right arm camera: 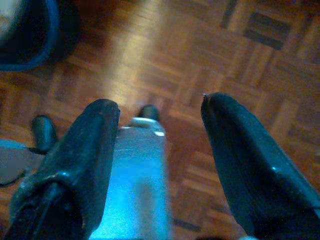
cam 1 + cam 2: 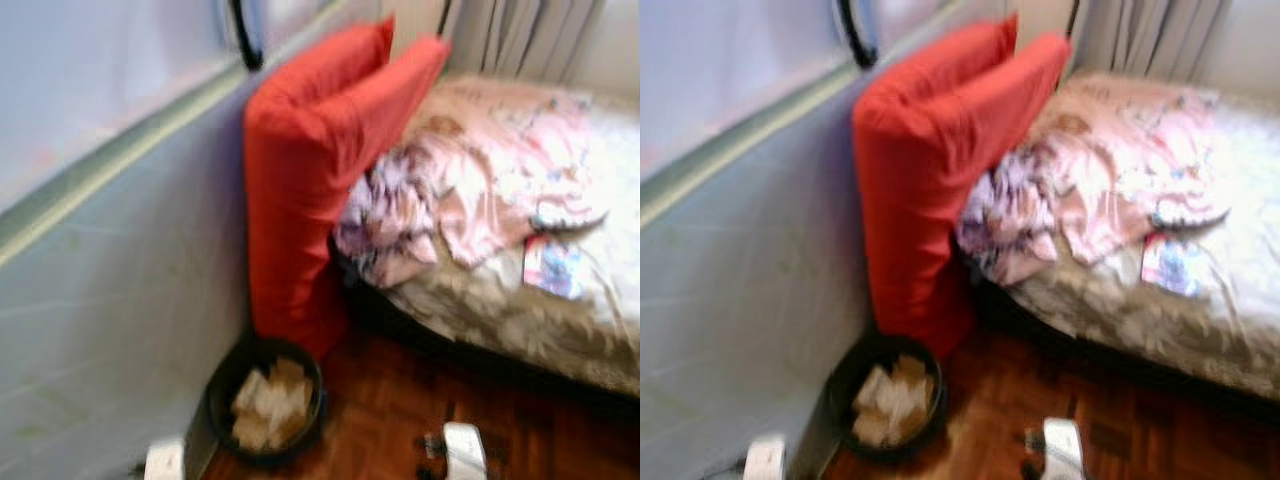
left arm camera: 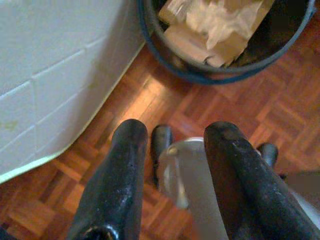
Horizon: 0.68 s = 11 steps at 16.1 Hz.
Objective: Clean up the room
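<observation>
Both arms hang low over a wood parquet floor point(image 3: 235, 112), seen from the robot's head camera in a blurred frame. The left gripper point(image 3: 172, 150) points down at the parquet with its two black fingers spread apart and nothing between them; the right gripper point(image 1: 160, 120) hangs the same way, fingers parted and empty, over bare floor. Just ahead of the left gripper, a dark round waste bin point(image 2: 268, 400) stands on the floor against the pale tiled wall point(image 2: 120, 330), holding crumpled brown paper and pale wrapping point(image 3: 215, 25). Directly behind the bin, a folded red mattress stands upright, leaning between the wall and the side of the bed point(image 2: 520, 330). On the bed, a rumpled pink and white floral blanket point(image 2: 480, 180) lies bunched near the folded mattress, part of it spilling toward the mattress edge. A small flat item with pink and blue print point(image 2: 553, 267) rests on the bedcover to the right of the blanket; what it is cannot be made out. Pale curtains point(image 2: 530, 35) hang at the far end, beyond the bed.
</observation>
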Tool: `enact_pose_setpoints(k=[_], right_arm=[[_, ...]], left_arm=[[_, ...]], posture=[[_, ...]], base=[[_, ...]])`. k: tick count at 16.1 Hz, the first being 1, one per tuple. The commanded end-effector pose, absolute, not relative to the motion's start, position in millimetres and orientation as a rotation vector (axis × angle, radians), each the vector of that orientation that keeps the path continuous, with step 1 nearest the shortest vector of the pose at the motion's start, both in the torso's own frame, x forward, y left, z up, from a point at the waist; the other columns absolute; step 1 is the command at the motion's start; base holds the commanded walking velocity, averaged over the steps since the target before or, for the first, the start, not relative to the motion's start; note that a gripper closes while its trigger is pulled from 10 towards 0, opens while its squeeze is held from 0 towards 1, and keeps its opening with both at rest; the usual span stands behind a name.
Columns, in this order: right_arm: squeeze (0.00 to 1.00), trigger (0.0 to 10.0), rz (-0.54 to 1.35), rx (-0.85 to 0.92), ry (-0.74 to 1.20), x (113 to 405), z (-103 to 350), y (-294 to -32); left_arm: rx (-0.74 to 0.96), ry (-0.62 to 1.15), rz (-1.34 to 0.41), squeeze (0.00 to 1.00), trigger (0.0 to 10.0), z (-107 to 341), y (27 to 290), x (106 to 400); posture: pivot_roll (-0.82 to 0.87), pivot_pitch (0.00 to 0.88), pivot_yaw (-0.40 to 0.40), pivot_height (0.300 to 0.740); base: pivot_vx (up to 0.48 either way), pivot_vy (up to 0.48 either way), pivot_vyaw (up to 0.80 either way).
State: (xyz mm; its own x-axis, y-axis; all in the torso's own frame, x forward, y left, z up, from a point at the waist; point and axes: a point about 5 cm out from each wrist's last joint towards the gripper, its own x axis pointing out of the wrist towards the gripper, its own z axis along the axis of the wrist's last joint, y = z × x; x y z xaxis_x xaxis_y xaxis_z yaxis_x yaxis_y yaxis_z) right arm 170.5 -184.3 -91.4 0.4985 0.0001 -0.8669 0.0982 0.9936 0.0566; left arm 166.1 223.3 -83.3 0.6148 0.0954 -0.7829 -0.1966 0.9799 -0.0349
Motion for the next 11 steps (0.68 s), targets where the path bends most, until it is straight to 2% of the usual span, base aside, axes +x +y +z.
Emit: enact_pose_setpoints(k=[1, 11], right_arm=[[0.0, 10.0, -0.188, 0.301, 0.977, 161.0, -91.2, -205.0], [0.0, 10.0, -0.195, 0.316, 0.964, 161.9, -90.7, -204.7]], left_arm=[[-0.091, 0.819, 0.065, 0.0, 10.0, -72.5, 211.3, 191.7], [-0.091, 0.825, 0.06, 0.0, 10.0, -73.5, 210.6, 190.0]], posture=[[0.02, 0.035, -0.036, 0.74], [0.02, 0.039, -0.033, 0.74]], base=[[0.0, -0.289, 0.0], [0.0, -0.289, 0.0]])
